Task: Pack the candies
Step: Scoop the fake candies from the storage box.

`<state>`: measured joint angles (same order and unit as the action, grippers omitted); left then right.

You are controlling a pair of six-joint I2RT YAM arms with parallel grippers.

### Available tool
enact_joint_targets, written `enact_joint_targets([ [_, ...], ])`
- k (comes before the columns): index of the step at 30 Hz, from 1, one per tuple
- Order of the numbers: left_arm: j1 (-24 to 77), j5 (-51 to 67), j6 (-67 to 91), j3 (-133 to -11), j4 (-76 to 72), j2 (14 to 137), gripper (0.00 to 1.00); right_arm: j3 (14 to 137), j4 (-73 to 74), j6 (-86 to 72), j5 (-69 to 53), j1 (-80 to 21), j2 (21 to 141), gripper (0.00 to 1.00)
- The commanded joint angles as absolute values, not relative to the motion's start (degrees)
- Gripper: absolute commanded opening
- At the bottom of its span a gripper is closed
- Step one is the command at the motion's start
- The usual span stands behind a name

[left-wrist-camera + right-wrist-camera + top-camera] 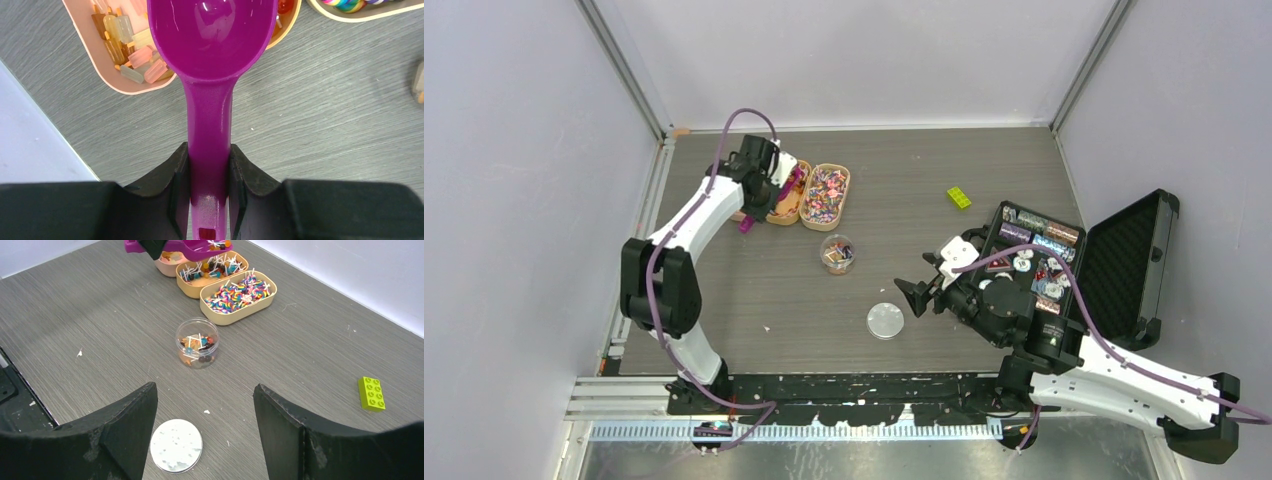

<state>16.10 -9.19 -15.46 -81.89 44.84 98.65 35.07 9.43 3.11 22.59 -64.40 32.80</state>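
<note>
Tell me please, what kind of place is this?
Probably a robot test cell in a lab: plain walls with metal frame rails close in a grey table, two robot arms are bolted at its near edge, and candies sit in trays.

A robot lab cell: plain grey walls (854,60) and aluminium frame (627,70) enclose the table (924,180).

My left arm (689,225) reaches far out and my left gripper (209,150) pinches a scoop (212,45) tight, while my right arm (1114,385) bends low with my right gripper (204,390) wide open.
</note>
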Motion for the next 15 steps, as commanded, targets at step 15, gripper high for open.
enact_joint_targets([
  [15, 17.97, 3.05, -18.87, -84.0, 57.38, 86.48, 0.0, 36.29, 9.62, 2.77, 23.33, -64.82, 29.0, 0.75],
])
